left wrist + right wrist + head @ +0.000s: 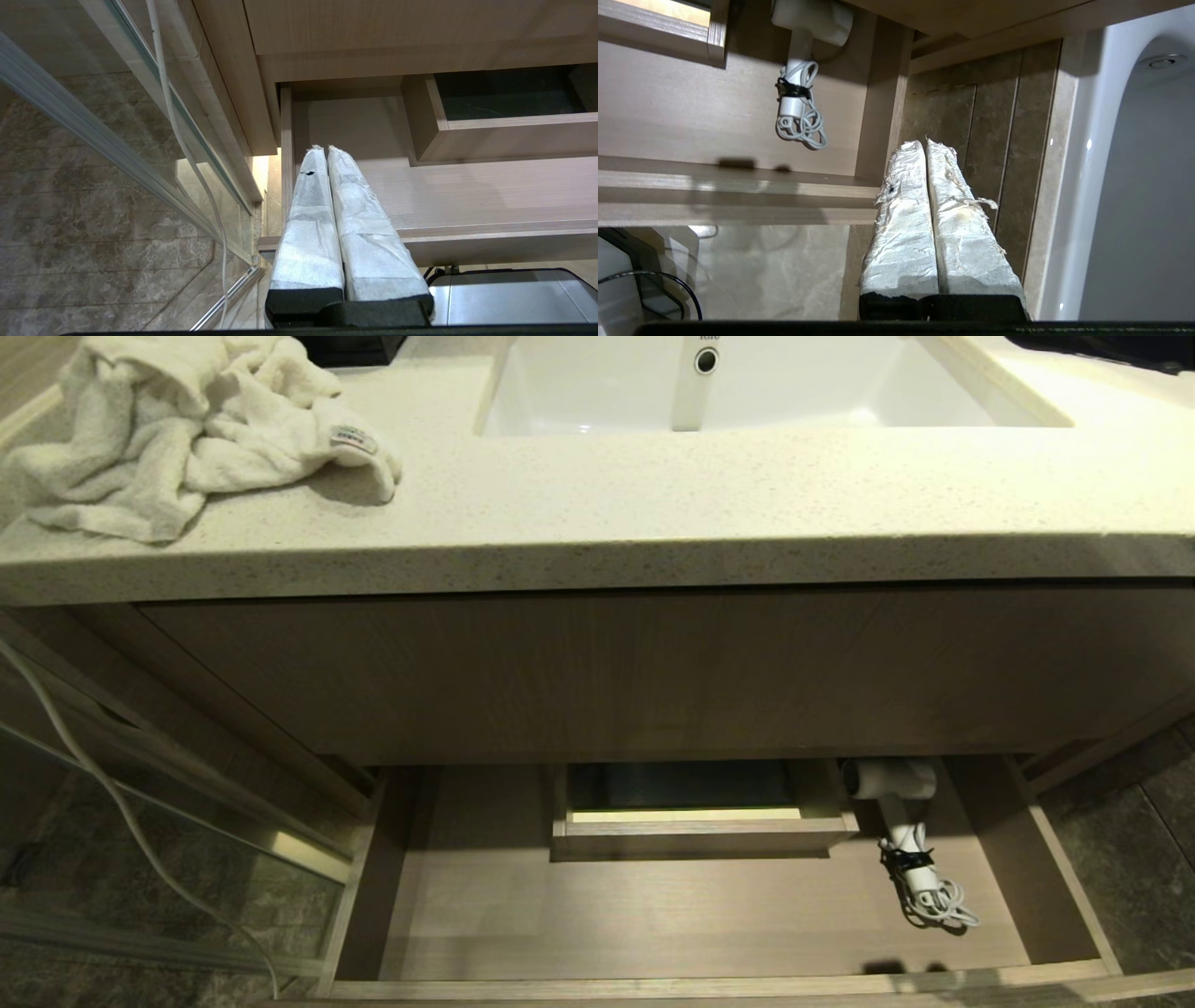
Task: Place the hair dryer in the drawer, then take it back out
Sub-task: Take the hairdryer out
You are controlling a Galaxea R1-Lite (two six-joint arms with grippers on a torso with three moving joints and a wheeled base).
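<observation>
Hanging clenched on nothing, right gripper [924, 144] sits just outside the drawer [1064, 887] front's right end | left gripper [323, 150] also pinched empty, over its left corner | hair dryer [901, 803] lies inside, back right, beside the boxed cutout [700, 831]

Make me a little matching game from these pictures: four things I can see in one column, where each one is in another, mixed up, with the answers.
Things:
1. hair dryer
2. towel
3. sink
4. right pincer

Places:
A. crumpled on the countertop, at its left end
B. set into the countertop
C. lying in the open drawer, at its back right
D. shut and empty, outside the drawer's right side

Pairs: 1-C, 2-A, 3-B, 4-D
</observation>
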